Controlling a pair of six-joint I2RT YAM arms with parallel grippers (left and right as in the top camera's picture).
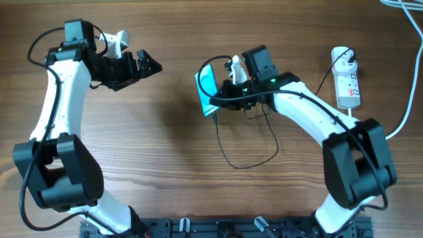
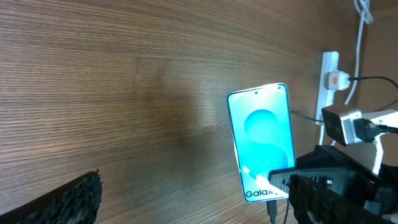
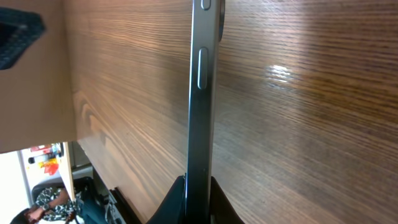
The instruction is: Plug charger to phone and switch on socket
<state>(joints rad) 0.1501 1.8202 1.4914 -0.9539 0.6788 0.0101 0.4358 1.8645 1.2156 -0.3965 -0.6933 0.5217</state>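
My right gripper (image 1: 226, 92) is shut on the phone (image 1: 209, 88) and holds it tilted up off the table, its blue-green screen (image 2: 262, 138) facing the left arm. Seen from the right wrist, the phone (image 3: 202, 93) is edge-on, pinched between the two dark fingers (image 3: 177, 202). The charger cable (image 1: 246, 162) loops across the table to the white adapter (image 1: 343, 55) in the socket (image 1: 347, 82). Its connector tip (image 2: 272, 210) sits at the phone's lower edge by the "Galaxy" text. My left gripper (image 1: 147, 71) is open at the far left, holding nothing.
The socket (image 2: 328, 87) lies at the far right, with a red part showing on it. Its thick white cord (image 1: 411, 99) runs along the right table edge. The cable loop lies on the bare wooden table (image 1: 165, 152) between the arms.
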